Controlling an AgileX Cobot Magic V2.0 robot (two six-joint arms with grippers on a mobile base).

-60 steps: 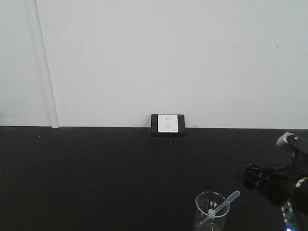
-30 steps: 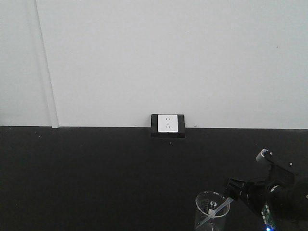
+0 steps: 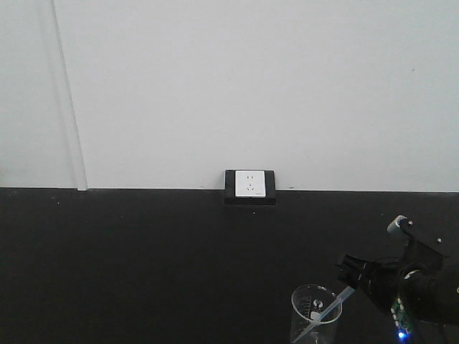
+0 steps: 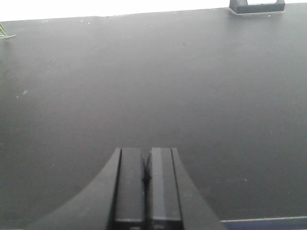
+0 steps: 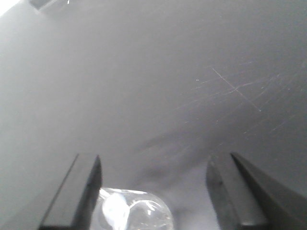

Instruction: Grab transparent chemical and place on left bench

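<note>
**Right claw spread wide at the pipette's top end**

Front view: the pipette (image 3: 336, 304) leans at a slant inside the glass beaker (image 3: 313, 319), its upper end poking out past the rim toward the right. The beaker stands on the black counter (image 3: 143, 265), nearer the camera than the wall socket (image 3: 249, 184) and off to its right. The right gripper (image 3: 346, 271) hangs just above that upper end; whether they touch, I cannot tell. On its wrist camera the right gripper (image 5: 153, 160) has its fingers (image 5: 81, 191) far apart, a blurred translucent shape low between them. The left gripper (image 4: 146, 175) is closed tight on nothing, fingers pressed together over bare counter.
</note>
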